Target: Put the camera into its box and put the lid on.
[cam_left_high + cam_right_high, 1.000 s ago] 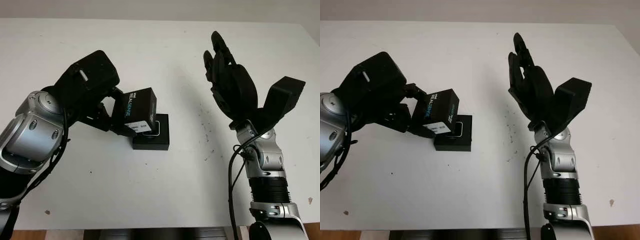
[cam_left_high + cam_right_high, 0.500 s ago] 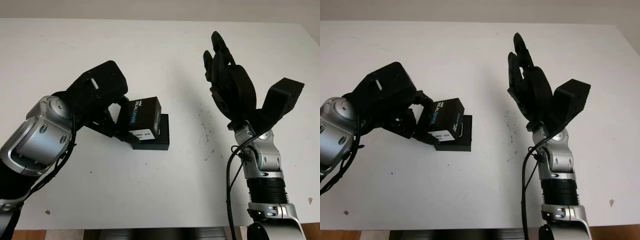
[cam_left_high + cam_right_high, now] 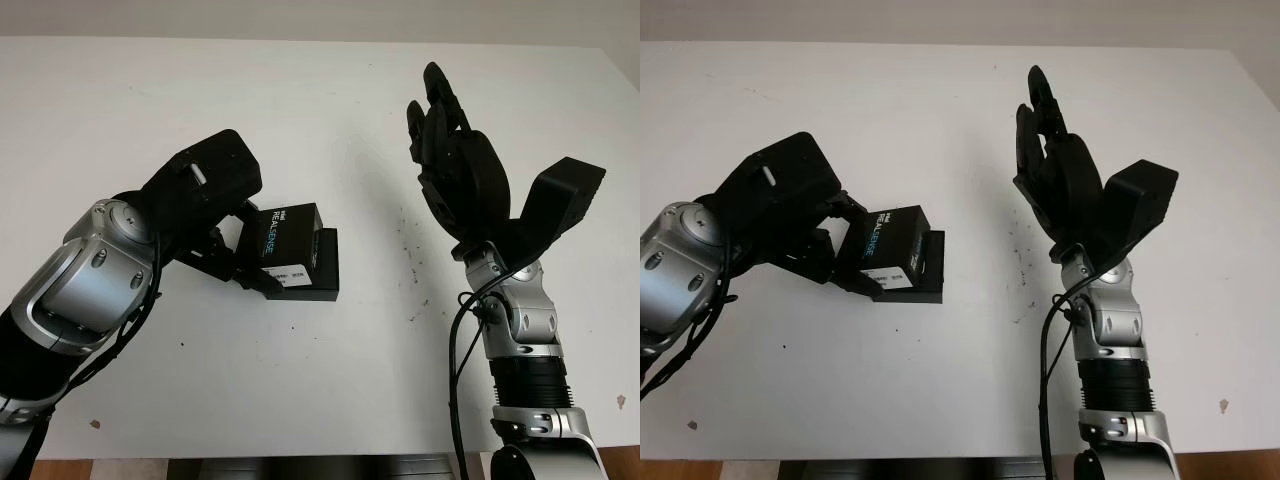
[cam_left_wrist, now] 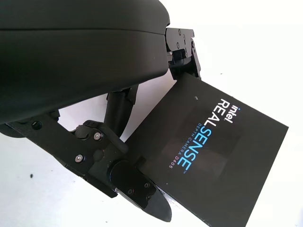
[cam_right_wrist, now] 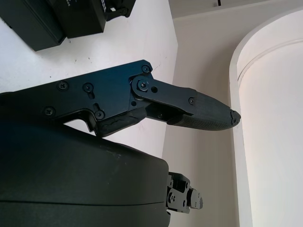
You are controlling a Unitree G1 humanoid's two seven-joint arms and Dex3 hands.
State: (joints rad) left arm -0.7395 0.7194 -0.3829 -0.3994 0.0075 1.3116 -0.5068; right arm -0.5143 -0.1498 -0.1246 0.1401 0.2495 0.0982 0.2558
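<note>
Lid [image 3: 287, 248], black with white and blue REALSENSE lettering, sits tilted over the left part of the black box [image 3: 318, 272] near the middle of the white table [image 3: 300, 110], pinched by the left hand [image 3: 215, 215], whose fingers [image 4: 128, 182] grip its edge. Well apart on the right, the right hand [image 3: 455, 165] is raised above the table, open and holding nothing

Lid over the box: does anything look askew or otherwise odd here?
Yes. The lid, held in the left hand, sits tilted over the box rather than squarely on it, leaving the box's right and front edges uncovered. The right hand is open, raised above the table to the right, holding nothing.
</note>
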